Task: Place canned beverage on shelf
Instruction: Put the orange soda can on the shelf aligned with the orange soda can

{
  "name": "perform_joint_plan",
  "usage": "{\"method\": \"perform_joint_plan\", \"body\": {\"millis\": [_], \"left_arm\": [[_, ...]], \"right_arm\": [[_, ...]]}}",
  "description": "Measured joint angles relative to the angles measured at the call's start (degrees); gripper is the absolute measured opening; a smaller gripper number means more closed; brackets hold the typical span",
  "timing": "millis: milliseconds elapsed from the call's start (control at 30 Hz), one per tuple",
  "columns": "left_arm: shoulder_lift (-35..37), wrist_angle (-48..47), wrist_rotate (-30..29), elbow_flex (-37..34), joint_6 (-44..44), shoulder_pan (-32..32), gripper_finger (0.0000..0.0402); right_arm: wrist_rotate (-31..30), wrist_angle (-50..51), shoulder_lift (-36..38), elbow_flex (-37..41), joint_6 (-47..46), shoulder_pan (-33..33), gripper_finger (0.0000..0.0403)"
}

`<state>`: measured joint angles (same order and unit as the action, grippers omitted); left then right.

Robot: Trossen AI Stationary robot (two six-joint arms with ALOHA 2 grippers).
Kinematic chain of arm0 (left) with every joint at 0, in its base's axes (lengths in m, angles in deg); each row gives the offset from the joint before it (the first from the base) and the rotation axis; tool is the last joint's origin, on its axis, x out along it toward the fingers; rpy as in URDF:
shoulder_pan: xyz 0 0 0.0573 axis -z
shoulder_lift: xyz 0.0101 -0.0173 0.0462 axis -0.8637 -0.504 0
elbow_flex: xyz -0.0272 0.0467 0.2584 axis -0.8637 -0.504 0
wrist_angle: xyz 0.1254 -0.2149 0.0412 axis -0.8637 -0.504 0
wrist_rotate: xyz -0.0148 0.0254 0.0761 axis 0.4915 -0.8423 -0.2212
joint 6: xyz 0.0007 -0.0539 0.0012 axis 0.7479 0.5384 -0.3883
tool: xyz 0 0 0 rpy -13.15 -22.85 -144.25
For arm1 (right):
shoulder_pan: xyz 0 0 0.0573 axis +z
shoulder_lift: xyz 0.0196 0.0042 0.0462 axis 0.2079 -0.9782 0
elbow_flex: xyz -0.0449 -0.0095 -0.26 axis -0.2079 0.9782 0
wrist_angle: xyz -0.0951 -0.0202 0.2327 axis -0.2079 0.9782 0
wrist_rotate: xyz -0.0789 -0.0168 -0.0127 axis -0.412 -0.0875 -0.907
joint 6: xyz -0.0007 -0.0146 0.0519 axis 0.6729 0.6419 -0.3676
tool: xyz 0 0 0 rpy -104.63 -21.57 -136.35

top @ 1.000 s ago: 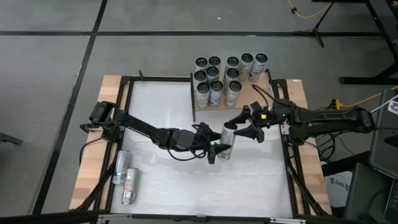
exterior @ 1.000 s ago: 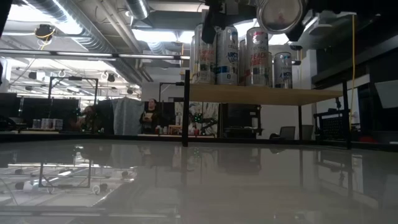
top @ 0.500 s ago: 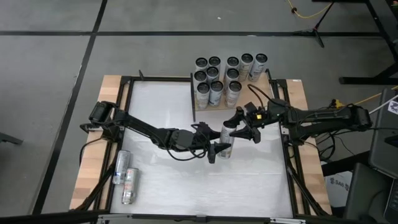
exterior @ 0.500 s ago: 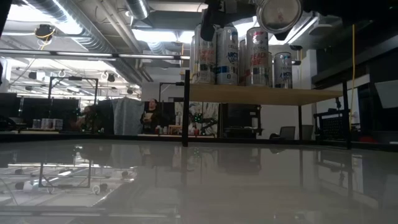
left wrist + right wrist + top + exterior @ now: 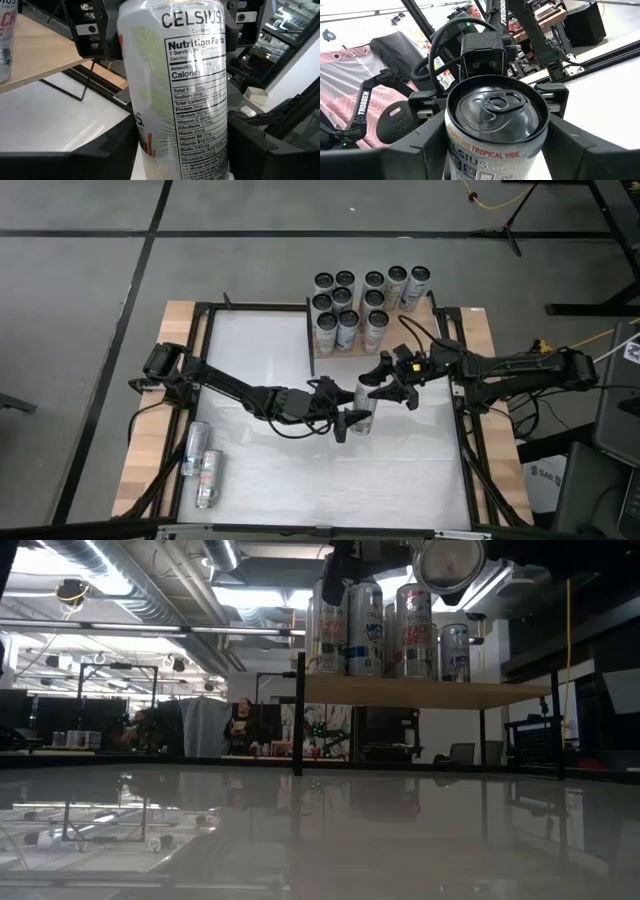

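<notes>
Mid-frame in your overhead view, both claws clamp one Celsius can above the white worktop: the left claw low on its body, the right claw at its top. The shelf, upper centre, carries eleven cans.

Two dark jointed arms, looping black cables, white TROSSEN lettering on a link, yellow marking near the right wrist
</notes>
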<state>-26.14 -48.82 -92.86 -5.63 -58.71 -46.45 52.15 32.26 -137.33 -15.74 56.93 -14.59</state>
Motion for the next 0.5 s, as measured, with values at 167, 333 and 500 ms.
{"method": "perform_joint_plan", "body": {"millis": [167, 333, 500], "left_arm": [[0.0, -0.1, 0.0, 0.0, 0.0, 0.0, 0.023], [0.0, -0.1, 0.0, 0.0, 0.2, 0.0, 0.0242], [0.0, -0.3, -0.7, 0.0, 0.8, 0.0, 0.0302]], "right_arm": [[0.0, 0.0, 0.0, 0.0, 0.1, 0.0, 0.025], [-0.5, 0.0, 0.0, 0.0, 0.1, 0.0, 0.0246], [-1.3, -0.1, 0.0, 0.0, 0.8, 0.0, 0.0248]]}}
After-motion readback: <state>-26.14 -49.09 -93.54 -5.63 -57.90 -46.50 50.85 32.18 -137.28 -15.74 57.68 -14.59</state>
